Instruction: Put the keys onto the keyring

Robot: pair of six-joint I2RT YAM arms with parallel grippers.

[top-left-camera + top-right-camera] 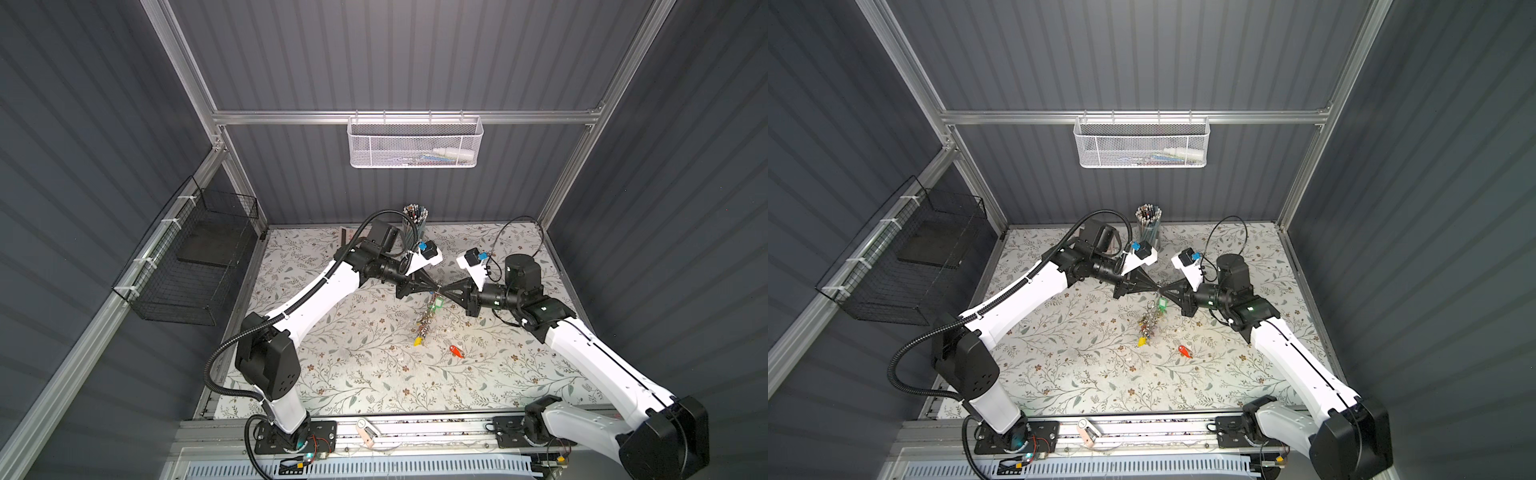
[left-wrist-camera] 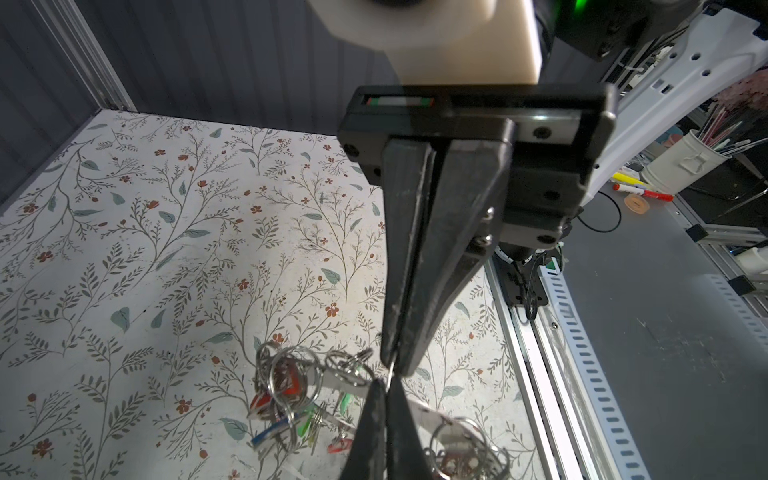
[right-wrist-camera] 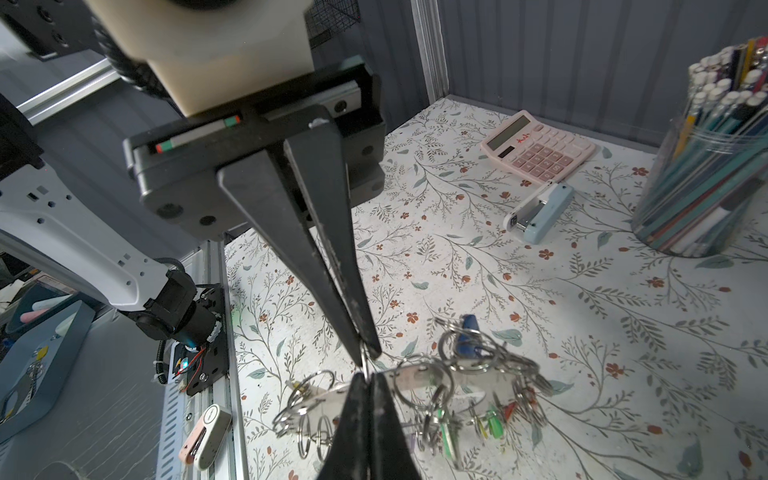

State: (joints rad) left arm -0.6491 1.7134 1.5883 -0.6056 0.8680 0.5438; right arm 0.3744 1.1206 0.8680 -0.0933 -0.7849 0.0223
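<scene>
A loose red-orange-tagged key [image 1: 456, 351] lies on the floral table [image 1: 353, 374], near and right of centre. Just beyond it hangs the bunch of keys [image 1: 426, 320], yellow tag [image 1: 419, 340] nearest, with the blurred flat keyring [image 3: 473, 382] among them. Above, the left end effector [image 2: 395, 368] and right end effector [image 3: 366, 356] meet tip to tip, each pinched tight on one thin ring [image 3: 364, 366]. A pencil cup [image 1: 415, 224] stands far.
</scene>
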